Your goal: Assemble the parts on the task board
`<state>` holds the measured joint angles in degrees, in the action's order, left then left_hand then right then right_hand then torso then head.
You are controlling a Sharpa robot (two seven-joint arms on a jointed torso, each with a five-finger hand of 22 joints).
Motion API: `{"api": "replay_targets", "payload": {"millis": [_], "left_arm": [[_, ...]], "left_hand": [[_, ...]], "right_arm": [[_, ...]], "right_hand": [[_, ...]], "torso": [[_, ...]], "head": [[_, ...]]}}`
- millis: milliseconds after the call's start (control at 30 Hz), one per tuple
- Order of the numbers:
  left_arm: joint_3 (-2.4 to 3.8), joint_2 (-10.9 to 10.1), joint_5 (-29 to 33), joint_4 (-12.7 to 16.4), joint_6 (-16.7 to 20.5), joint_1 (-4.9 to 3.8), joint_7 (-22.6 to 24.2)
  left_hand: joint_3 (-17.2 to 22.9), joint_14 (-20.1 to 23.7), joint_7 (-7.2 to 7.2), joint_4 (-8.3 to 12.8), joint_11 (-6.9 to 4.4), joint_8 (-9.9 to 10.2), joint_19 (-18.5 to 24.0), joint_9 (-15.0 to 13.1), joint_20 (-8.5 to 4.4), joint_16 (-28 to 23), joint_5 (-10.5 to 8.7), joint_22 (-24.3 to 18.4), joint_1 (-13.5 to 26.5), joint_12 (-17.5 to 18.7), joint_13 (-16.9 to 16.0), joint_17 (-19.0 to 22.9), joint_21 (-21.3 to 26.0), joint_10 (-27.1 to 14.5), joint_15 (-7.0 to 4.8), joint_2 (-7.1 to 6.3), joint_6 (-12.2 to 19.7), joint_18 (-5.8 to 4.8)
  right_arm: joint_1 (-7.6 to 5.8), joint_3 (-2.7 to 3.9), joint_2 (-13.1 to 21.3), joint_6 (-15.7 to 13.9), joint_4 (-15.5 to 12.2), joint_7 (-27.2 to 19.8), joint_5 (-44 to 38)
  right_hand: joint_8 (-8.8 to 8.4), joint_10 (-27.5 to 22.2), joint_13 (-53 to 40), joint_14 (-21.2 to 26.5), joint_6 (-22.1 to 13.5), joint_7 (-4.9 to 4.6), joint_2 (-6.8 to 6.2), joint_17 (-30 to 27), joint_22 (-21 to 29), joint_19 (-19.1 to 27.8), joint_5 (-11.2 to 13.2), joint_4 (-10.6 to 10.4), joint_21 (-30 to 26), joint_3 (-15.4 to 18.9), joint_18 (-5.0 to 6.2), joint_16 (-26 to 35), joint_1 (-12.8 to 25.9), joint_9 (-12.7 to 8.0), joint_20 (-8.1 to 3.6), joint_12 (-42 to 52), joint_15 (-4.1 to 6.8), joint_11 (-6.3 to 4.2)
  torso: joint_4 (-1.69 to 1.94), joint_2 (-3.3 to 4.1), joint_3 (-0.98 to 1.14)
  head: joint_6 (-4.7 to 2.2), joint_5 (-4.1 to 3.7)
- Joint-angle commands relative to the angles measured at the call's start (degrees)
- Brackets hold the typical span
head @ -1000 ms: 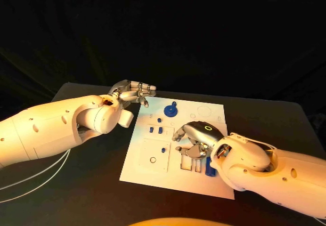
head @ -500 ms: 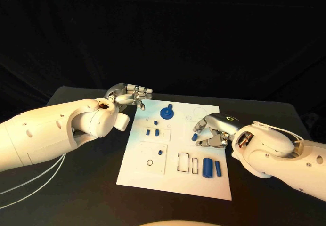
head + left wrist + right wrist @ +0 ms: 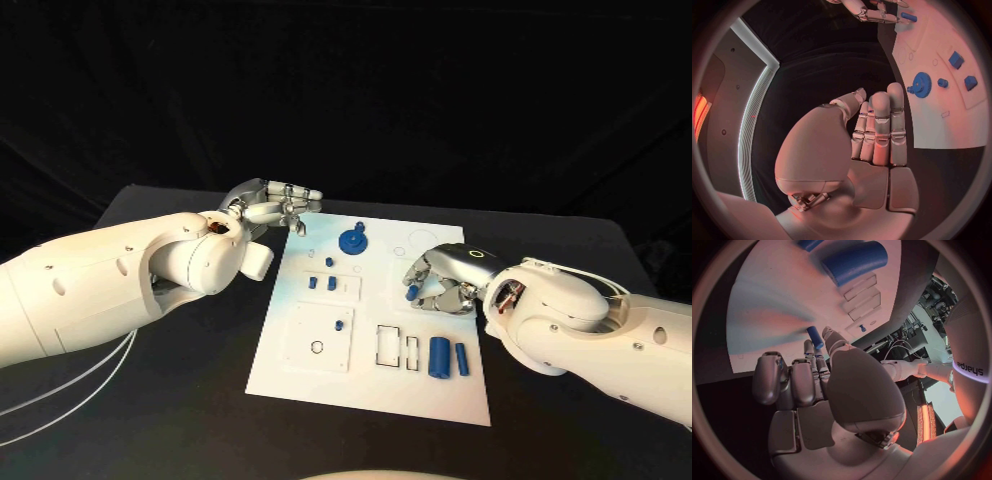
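The word "sharpa" stands on a white arm in the right wrist view.

Right hand over task board right-centre, near edge open

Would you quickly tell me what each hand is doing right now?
Left hand: open, holding nothing, beside the task board.
Right hand: reaching for a small blue part.
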<state>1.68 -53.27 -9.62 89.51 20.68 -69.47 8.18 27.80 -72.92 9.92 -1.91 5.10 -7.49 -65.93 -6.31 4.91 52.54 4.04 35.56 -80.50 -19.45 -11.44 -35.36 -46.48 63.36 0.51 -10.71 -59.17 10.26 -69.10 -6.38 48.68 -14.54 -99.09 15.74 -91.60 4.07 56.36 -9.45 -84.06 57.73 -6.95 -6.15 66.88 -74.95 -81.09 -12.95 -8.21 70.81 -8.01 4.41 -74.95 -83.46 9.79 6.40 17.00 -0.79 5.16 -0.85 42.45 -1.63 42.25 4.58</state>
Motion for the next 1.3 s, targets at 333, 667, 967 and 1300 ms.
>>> {"api": "replay_targets", "payload": {"millis": [333, 667, 967, 1300], "left_arm": [[0.02, -0.07, 0.25, 0.26, -1.11, -0.05, 0.16], [0.02, -0.14, 0.25, 0.29, -1.38, -0.05, -0.18], [0.02, -0.16, 0.25, 0.31, -1.72, -0.05, -0.47], [0.02, -0.20, 0.25, 0.32, -1.72, -0.05, -0.68]], "left_hand": [[0.05, 0.25, -0.08, 0.32, 0.13, 0.21, -0.22, 0.11, 0.32, -0.01, 0.21, -0.11, 0.23, 0.35, -0.08, -0.17, 0.31, -0.49, -0.10, 0.64, 0.42, 0.32], [0.05, 0.29, -0.07, 0.34, 0.14, 0.20, -0.24, 0.12, 0.33, -0.10, 0.21, -0.14, 0.21, 0.33, -0.09, -0.04, 0.34, -0.52, -0.09, 0.73, 0.44, 0.32], [-0.03, 0.40, 0.02, 0.42, 0.23, 0.28, -0.27, 0.18, 0.37, -0.22, 0.19, -0.22, 0.24, 0.38, -0.10, 0.11, 0.45, -0.78, -0.03, 0.76, 0.66, 0.32], [-0.09, 0.47, 0.09, 0.44, 0.30, 0.34, -0.28, 0.22, 0.41, -0.28, 0.19, -0.28, 0.28, 0.40, -0.11, 0.19, 0.53, -0.97, 0.02, 0.80, 0.82, 0.31]], "right_arm": [[0.03, -0.06, -0.81, 1.80, 0.74, 0.71, -1.19], [0.47, -0.22, -2.34, 1.86, 2.30, 2.01, -3.02], [0.66, -0.30, -2.91, 2.66, 2.62, 2.61, -3.65], [0.68, -0.36, -2.95, 4.31, 2.72, 2.71, -3.26]], "right_hand": [[2.00, 6.90, 0.54, -1.91, 5.32, 0.21, 2.27, 1.53, -8.84, -2.36, 1.48, 0.51, 4.16, -6.65, -1.22, -1.21, -2.64, 0.61, -1.27, 0.74, 1.90, -1.85], [2.25, 8.38, 1.06, -1.97, 6.61, 0.14, 2.34, 1.68, -9.22, -2.58, 2.06, 1.70, 4.60, -9.87, -1.33, -1.35, -3.03, 0.89, -1.57, -0.65, 2.03, -1.97], [1.91, 8.69, 1.60, -1.95, 6.65, -0.02, 0.86, 1.62, -9.28, -2.46, 2.30, 1.65, 4.31, -11.20, -1.29, -1.33, -1.12, 0.91, -1.42, -2.17, 1.82, -1.74], [1.66, 8.87, 1.84, -1.86, 6.66, -0.01, -0.32, 1.26, -9.15, -2.21, 2.48, 1.23, 3.68, -11.60, -1.17, -1.11, 0.55, 0.90, -1.32, -3.02, 1.73, -1.61]], "torso": [[-0.06, 0.03, 0.02], [-0.04, 0.06, 0.05], [-0.09, -0.01, -0.01], [0.00, -0.02, 0.00]], "head": [[0.29, -0.06], [0.46, -0.09], [0.55, -0.26], [0.54, -0.33]]}}
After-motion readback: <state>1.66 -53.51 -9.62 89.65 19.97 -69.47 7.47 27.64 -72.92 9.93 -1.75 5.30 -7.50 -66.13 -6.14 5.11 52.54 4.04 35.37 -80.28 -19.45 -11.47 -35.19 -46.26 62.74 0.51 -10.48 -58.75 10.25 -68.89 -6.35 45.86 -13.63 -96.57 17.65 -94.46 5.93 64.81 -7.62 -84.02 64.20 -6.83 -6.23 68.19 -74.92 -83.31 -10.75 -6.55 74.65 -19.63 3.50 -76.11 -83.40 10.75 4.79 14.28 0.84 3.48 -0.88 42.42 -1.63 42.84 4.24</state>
